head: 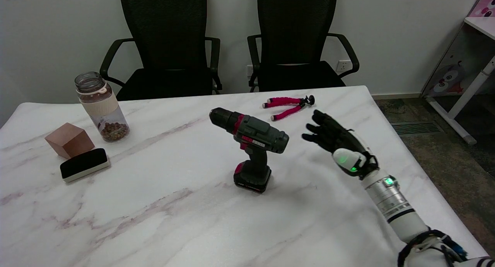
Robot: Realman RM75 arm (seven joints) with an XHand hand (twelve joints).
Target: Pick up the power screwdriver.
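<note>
A dark grey power screwdriver (251, 143) with magenta trim stands upright on its battery base in the middle of the marble table (154, 220), its chuck pointing to the upper left. My right hand (334, 139) hovers just to its right, a short gap away from the motor housing. The fingers are spread apart and hold nothing.
A small pink-and-black flexible tripod (288, 104) lies behind the hand. At the left stand a glass jar (101, 106) with brown contents, a copper-coloured cube (69, 140) and a black-and-white eraser block (84, 164). Two black office chairs (294, 39) are beyond the far edge.
</note>
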